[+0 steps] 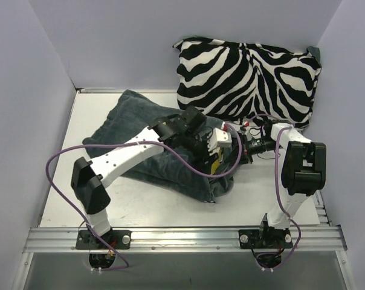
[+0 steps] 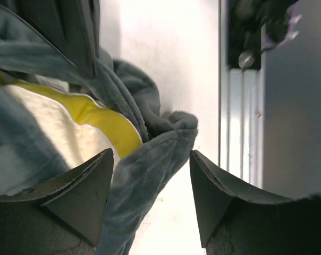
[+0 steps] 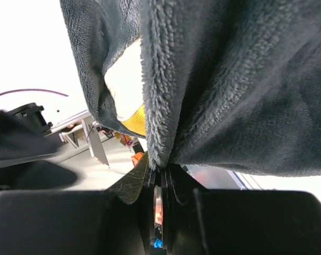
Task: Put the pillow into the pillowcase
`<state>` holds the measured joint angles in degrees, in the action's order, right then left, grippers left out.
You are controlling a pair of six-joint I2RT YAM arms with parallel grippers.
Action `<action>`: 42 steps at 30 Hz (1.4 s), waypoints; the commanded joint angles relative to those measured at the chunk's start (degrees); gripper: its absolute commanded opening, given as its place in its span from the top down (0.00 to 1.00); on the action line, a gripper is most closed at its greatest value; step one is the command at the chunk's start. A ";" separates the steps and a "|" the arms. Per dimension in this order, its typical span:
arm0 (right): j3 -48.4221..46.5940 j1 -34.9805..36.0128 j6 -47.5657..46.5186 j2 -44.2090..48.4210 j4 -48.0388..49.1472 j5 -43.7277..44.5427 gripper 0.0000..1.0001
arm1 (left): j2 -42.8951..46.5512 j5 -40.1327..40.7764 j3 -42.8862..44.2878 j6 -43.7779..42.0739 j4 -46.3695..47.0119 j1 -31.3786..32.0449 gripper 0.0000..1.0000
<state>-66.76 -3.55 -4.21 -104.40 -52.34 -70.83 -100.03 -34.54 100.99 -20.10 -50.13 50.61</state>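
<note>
The pillowcase [image 1: 143, 130] lies crumpled across the table, grey-teal plush face up. The cream-yellow pillow [image 2: 49, 133] sits mostly inside it; only a yellow edge peeks out at the opening [image 1: 216, 166]. It also shows in the right wrist view [image 3: 126, 85]. My left gripper [image 2: 151, 183] is open at the opening, with a fold of the pillowcase [image 2: 144, 170] hanging between its jaws. My right gripper [image 3: 161, 169] is shut on the pillowcase edge [image 3: 213, 79] and holds it up. In the top view the right gripper [image 1: 242, 151] is at the case's right end.
A plump zebra-print cushion [image 1: 249, 75] with a teal corner leans against the back wall. Walls stand close on the left and right. A metal rail [image 1: 182, 238] runs along the near table edge. Purple cables loop over the arms.
</note>
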 commanded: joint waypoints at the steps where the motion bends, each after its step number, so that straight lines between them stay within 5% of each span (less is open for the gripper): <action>1: 0.40 0.39 -0.45 3.59 -4.00 -0.80 1.00 | -3.50 9.99 -2.11 -4.16 -0.24 0.45 0.32; 6: 0.84 0.56 -0.45 3.67 -4.09 -0.98 1.00 | -6.14 17.75 -3.17 -5.22 3.81 0.46 0.32; 14: 1.37 0.74 0.16 4.99 -4.44 -2.03 1.00 | -9.39 15.14 -3.87 -3.64 3.72 0.19 0.70; 19: 1.37 2.84 0.34 6.40 -5.58 -6.68 1.00 | -11.76 8.19 -1.86 6.98 11.35 -1.30 0.99; 23: 0.32 6.80 -0.45 7.54 -7.25 -14.93 1.00 | -16.76 8.96 -0.09 15.60 21.61 -1.22 1.00; 27: -1.52 7.07 -1.14 6.76 -8.65 -23.03 1.00 | -17.92 12.57 -7.97 22.10 30.95 -1.48 1.00; 32: -9.86 2.25 -17.92 0.79 -24.46 -21.73 1.00 | -8.12 3.36 -18.35 24.23 33.43 -3.49 0.69; 34: -11.19 1.45 -19.77 -2.03 -26.06 -21.28 1.00 | -2.83 -2.96 -22.91 23.44 32.73 -3.76 0.56; 35: -12.24 1.36 -21.44 -3.08 -26.93 -20.50 1.00 | 2.07 -4.55 -23.64 22.65 31.16 -3.76 0.42; 39: -14.97 2.67 -25.15 -6.95 -30.63 -19.79 1.00 | 11.60 -5.10 -23.65 18.52 25.35 -3.06 0.19; 42: -14.80 4.68 -25.50 -8.01 -30.54 -18.22 1.00 | 14.51 -0.36 -21.19 18.52 21.14 -3.41 0.16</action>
<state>-79.77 -0.84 -25.91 -112.03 -71.20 -82.56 -89.17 -34.96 76.84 0.32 -24.36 47.09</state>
